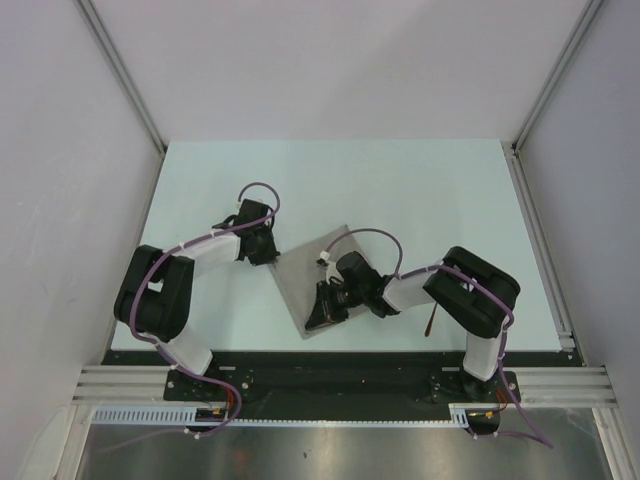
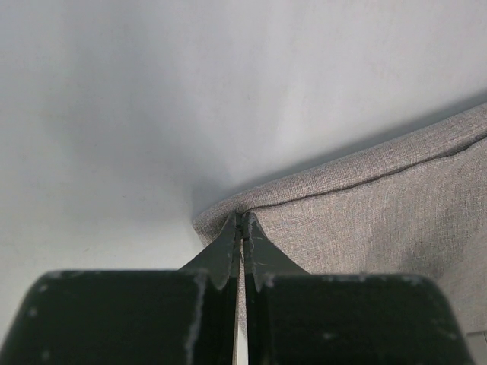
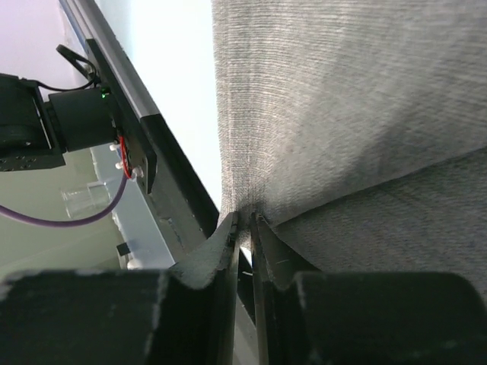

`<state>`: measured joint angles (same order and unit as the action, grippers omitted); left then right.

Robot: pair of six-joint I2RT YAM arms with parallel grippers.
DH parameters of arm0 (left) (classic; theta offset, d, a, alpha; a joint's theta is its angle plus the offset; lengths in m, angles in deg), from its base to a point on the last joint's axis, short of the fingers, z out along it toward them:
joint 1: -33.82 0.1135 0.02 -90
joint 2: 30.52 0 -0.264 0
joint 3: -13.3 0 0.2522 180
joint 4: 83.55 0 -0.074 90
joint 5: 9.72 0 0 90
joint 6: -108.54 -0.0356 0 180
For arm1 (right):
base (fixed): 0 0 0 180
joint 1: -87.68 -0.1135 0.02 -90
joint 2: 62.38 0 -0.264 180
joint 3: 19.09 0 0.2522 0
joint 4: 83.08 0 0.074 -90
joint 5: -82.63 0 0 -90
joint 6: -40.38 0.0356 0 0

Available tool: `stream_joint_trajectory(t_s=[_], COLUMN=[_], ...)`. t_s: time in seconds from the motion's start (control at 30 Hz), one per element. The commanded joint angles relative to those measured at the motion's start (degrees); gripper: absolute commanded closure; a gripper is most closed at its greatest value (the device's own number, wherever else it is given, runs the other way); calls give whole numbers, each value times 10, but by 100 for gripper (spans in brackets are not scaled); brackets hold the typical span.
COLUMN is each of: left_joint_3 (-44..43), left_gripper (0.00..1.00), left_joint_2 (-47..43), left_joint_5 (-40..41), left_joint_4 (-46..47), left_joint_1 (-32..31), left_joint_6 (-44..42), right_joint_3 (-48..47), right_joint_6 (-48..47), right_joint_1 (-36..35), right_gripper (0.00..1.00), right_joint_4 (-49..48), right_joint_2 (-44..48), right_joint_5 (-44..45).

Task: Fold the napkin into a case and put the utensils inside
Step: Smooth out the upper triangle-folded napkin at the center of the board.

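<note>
Top view: the napkin (image 1: 308,275) lies mid-counter (image 1: 420,190), turned so one corner points far and one near. Its sides look nearly equal, so no clear long axis can be read yet. The left pincer (image 1: 265,250) sits at the cloth's left corner. The right pincer (image 1: 325,318) is at the near corner, closer to the arm bases. The fork (image 1: 430,320) lies to the right, apart from the cloth and partly under the right arm, its axis running near-to-far. The black piece is not visible.

Left wrist view: the left pincer (image 2: 242,228) is clamped on the hemmed corner of the napkin (image 2: 380,213), and the cloth spreads away to the right.

Right wrist view: the right pincer (image 3: 243,224) is clamped on an edge of the napkin (image 3: 342,91), which rises above it in a raised fold.

Judgement: the coming fold turns on carrying the right-held corner across toward the far side while the left corner is held as anchor.
</note>
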<state>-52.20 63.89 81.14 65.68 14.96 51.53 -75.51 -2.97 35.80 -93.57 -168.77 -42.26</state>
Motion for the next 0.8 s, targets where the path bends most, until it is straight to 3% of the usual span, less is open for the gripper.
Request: stream_joint_trajectory(t_s=[0.0, 0.27, 0.53, 0.77], left_joint_3=[3, -3, -3, -7], left_gripper=[100, 100, 100, 100], left_joint_2=[-14, -17, -5, -2], left_joint_5=[6, 14, 16, 13], left_joint_4=[18, 9, 12, 13], left_joint_1=[4, 4, 4, 4], left_joint_6=[0, -3, 0, 1], right_joint_3=[-18, -9, 6, 6], right_joint_6=[-9, 5, 31, -15], right_joint_1=[-10, -13, -28, -19], right_gripper=[84, 84, 84, 85], right_joint_4=[8, -8, -77, -13], right_joint_2=[38, 42, -28, -8], right_joint_5=[2, 1, -13, 11])
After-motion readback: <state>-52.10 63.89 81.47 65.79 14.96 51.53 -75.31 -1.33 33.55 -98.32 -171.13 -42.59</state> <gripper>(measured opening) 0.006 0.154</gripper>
